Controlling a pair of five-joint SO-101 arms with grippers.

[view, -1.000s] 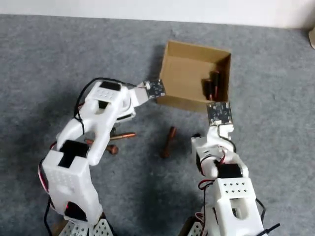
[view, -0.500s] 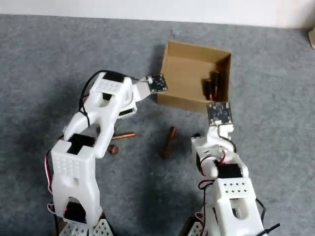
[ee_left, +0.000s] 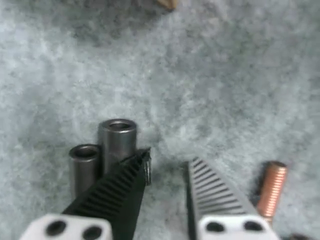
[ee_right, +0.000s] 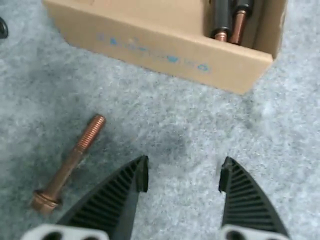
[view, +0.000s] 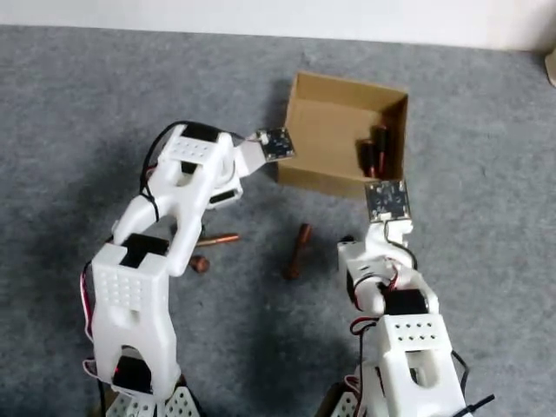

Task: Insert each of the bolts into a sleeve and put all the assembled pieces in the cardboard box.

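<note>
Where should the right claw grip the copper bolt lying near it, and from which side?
Mid-shank on the bolt, from above, jaws spanning its width. It lies flat on the carpet with both long sides free; the flanged head is wider and likely less steady.

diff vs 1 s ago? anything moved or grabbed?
The left arm shifted forward, away from its base, then nearly settled. Its left gripper has its fingers open beside two sleeves, holding nothing. Nothing was taken hold of or let go. The right arm, the loose bolts and the cardboard box stayed put.
</note>
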